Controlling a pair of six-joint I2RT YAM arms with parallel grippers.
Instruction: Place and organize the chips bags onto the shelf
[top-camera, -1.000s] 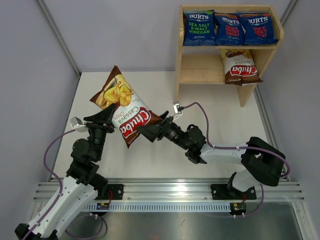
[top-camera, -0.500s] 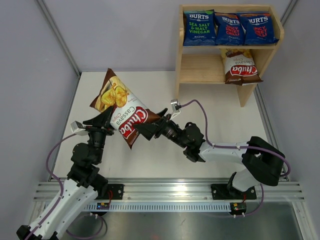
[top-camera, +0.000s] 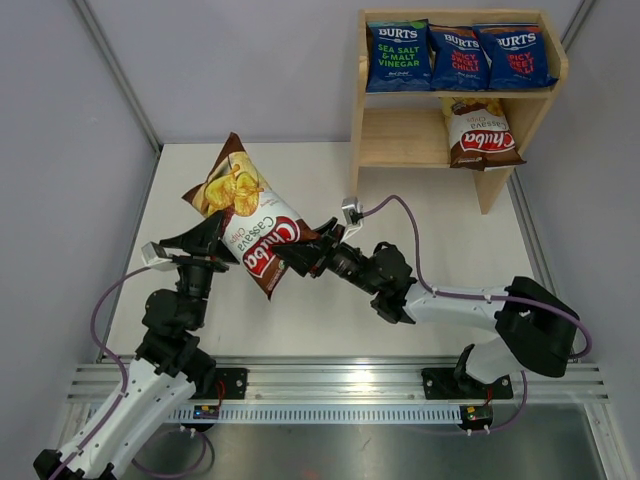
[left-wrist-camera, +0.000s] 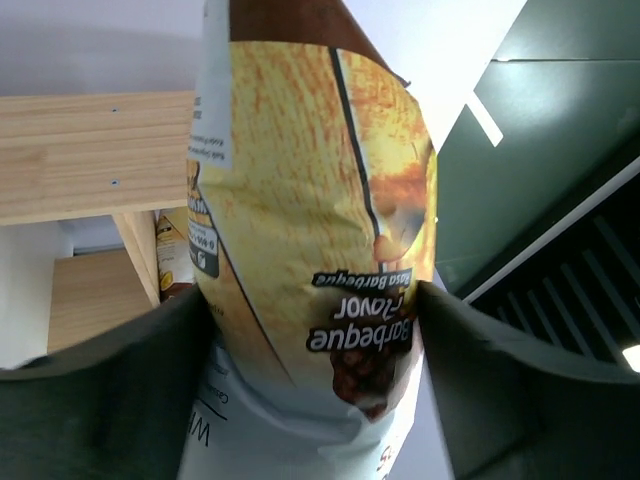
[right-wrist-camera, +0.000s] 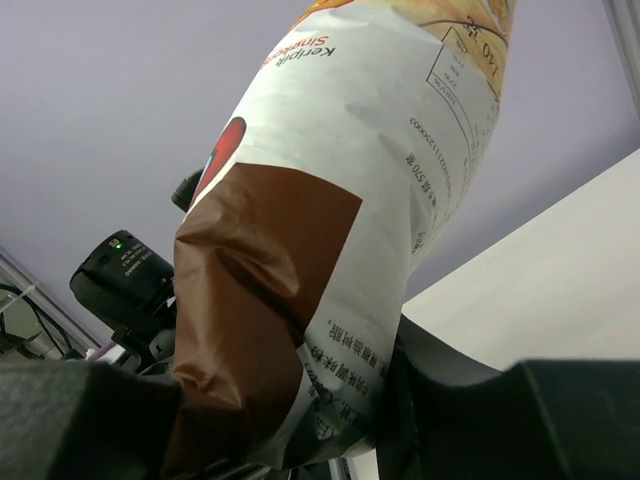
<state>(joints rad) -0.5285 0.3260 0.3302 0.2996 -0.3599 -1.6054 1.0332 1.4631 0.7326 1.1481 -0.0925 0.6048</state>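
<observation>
While stretched inward, right gripper (top-camera: 284, 258) pinching bag (top-camera: 248, 212)

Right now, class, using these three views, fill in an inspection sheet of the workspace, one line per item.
Surface: white table; the shelf stands at its far right.
Job's things: three BURTS bags upright on the top tier; one Chuba bag on the lower tier, right side; second Chuba bag held in the air between the arms.
Clutter: nothing seen.
Grippers: right pincer shut on the held bag's brown end; left pincer has a finger on either side of it, grip unclear.
Cables: a purple cable runs along the right arm, another along the left.
Surroundings: grey walls; metal rail at the near edge.
</observation>
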